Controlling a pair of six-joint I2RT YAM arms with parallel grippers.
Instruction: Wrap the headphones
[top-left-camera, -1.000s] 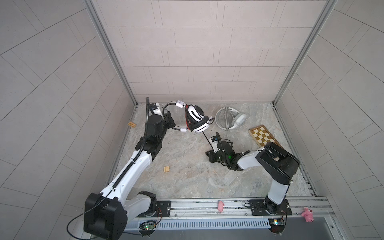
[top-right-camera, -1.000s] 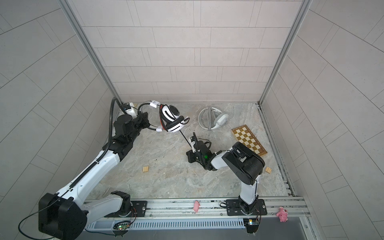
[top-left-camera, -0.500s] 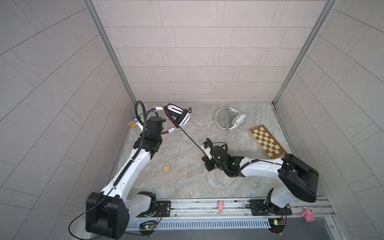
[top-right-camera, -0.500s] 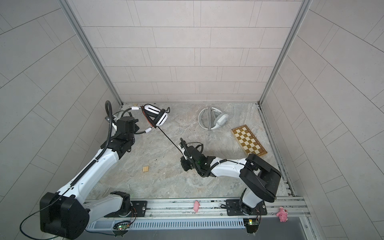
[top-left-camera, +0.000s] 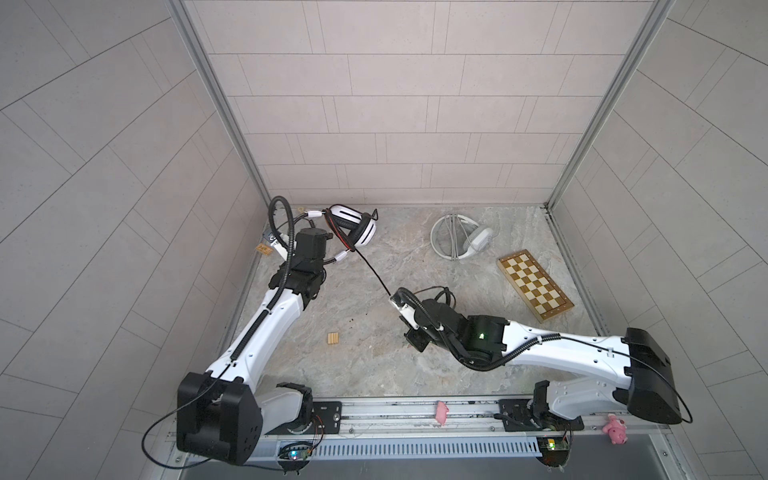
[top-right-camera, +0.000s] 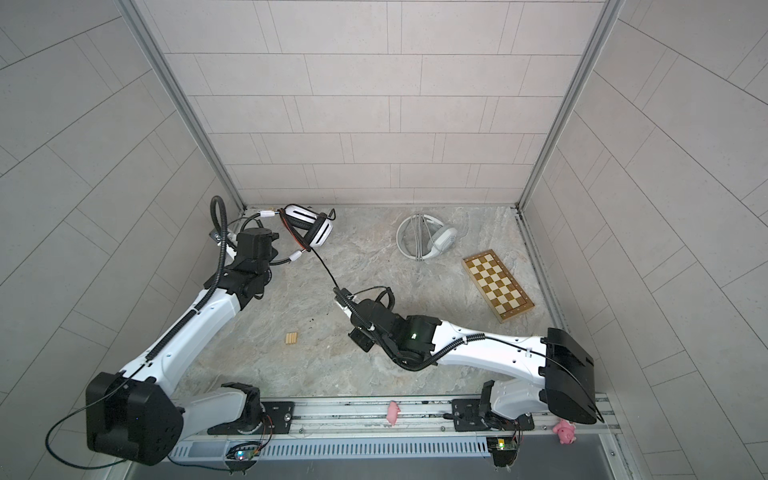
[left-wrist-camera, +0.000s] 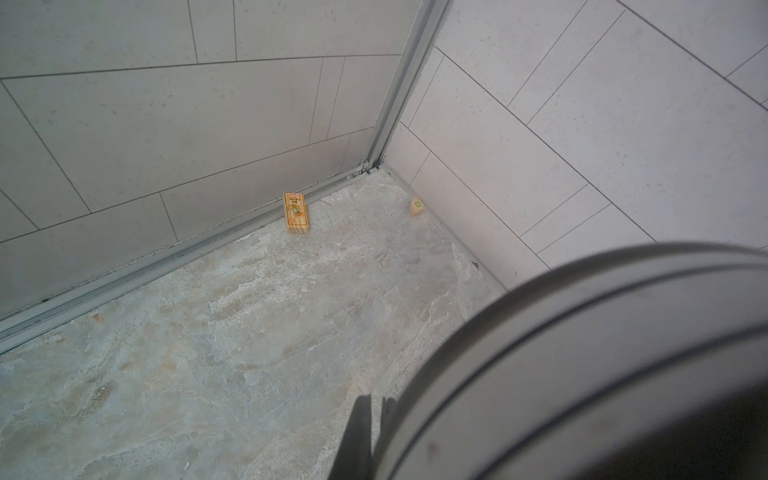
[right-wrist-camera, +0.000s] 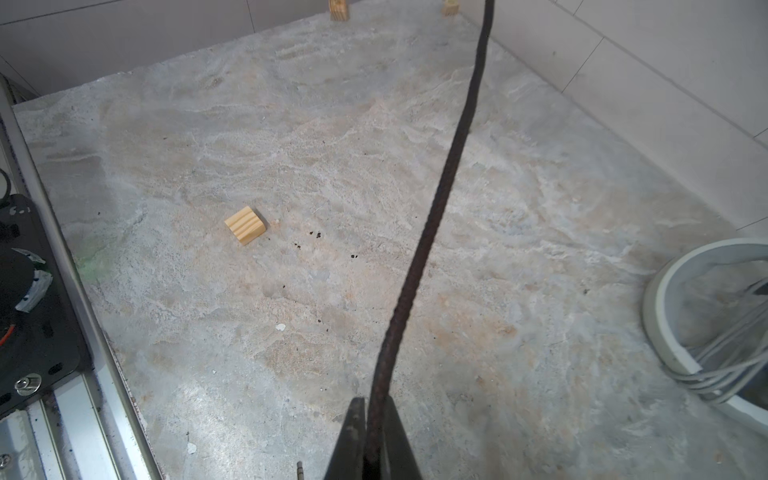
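Left jaws: clamped on white headset (top-left-camera: 360, 227); right jaws: pinching its black-red cable (top-left-camera: 372, 272), stretched straight. Risk: harder pull slips cable or unseats headset.

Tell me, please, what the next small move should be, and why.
Probably swing the right end effector, shut on the black-red cable, around the striped headset's cups for a turn: the cable runs taut to them, and the left end effector holds the headband off the floor.

The striped headset (top-left-camera: 357, 226) has moved toward the back-left corner, its cable (top-left-camera: 372, 272) now drawn out straight.
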